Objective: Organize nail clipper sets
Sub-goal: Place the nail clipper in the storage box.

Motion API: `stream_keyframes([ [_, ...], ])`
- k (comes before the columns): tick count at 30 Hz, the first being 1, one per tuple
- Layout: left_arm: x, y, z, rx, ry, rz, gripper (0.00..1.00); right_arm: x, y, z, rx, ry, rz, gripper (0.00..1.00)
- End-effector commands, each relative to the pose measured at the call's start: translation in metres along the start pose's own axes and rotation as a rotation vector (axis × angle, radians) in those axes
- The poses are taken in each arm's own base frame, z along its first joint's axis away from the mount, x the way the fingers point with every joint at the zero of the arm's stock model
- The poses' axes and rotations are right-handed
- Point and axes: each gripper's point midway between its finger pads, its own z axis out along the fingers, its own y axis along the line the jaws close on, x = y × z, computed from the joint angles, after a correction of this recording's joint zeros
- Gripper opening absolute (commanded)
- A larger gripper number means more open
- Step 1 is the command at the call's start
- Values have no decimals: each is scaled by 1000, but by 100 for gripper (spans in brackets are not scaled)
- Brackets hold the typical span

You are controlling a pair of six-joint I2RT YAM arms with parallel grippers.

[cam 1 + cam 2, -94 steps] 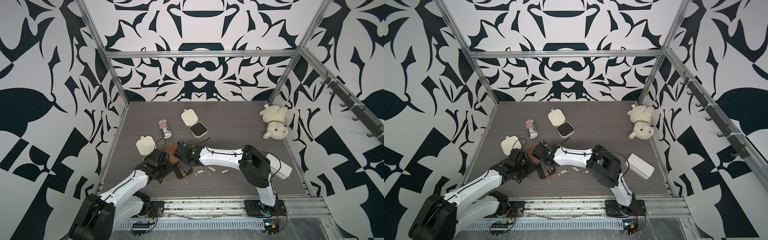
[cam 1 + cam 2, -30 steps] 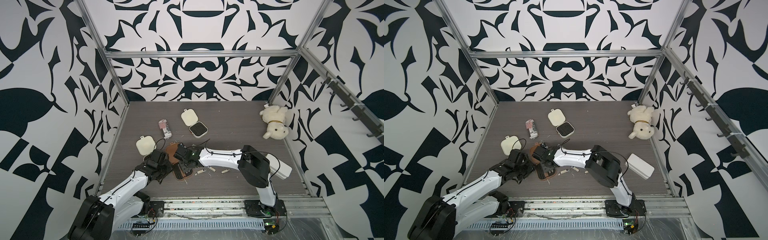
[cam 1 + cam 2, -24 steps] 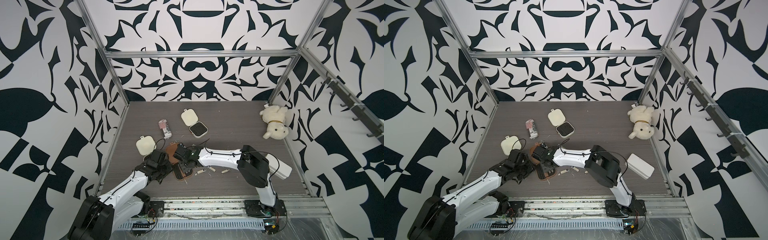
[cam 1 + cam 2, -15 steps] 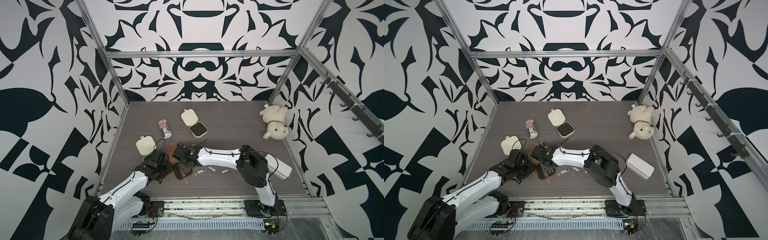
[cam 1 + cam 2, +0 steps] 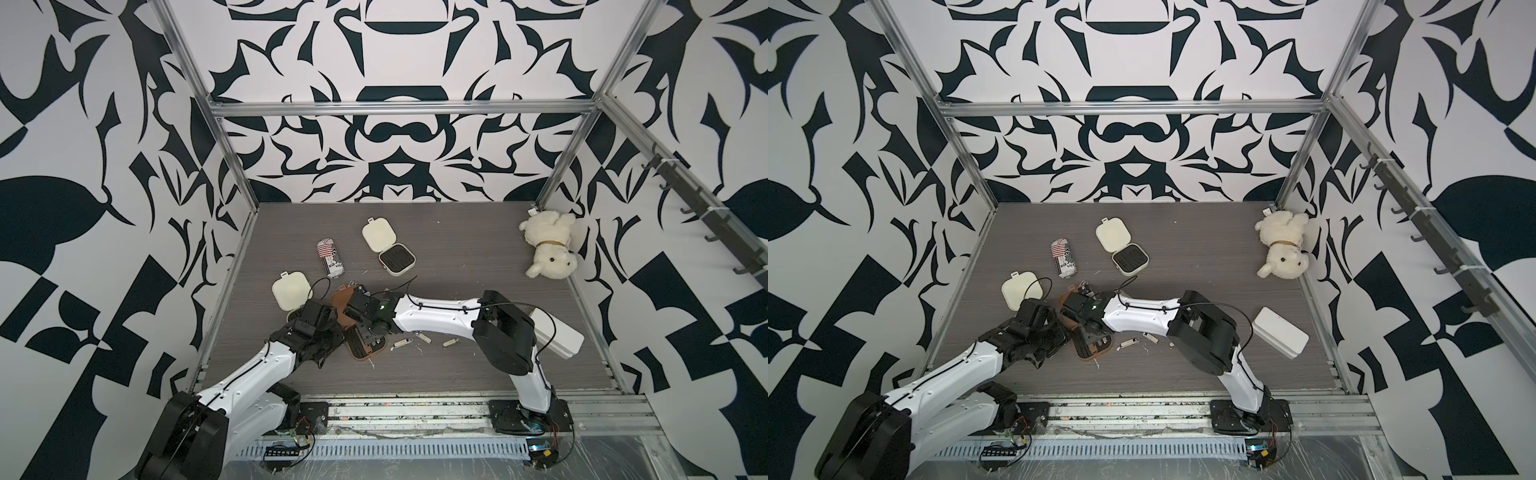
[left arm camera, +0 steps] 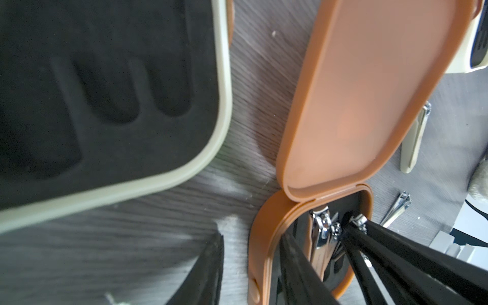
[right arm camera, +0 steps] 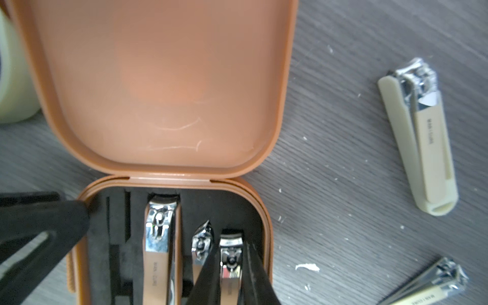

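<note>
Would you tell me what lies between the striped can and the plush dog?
In both top views, an open cream case lies there, nearer the can; the stretch toward the dog is bare table.

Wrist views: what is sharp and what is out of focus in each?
Left wrist view: the cream hinged case with black ribbed insert is soft, the brown hinged case sharper at its lid edge. Right wrist view: the loose cream-handled metal clipper is crisp, the near black fingers blurred.

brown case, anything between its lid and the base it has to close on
Yes. In the brown case, the right gripper stands in the base astride the small clipper, and the left gripper straddles a side wall.
</note>
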Motion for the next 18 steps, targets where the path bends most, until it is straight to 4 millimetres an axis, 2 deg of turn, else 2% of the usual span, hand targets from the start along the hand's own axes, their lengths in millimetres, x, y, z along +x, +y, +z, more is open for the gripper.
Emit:
stream_keyframes([
  [1, 7, 18, 3, -62, 19, -9, 38, -13, -6, -10, 30, -31, 18, 19],
  [18, 7, 16, 3, -58, 19, -6, 38, -22, -2, -8, 21, -33, 20, 22],
])
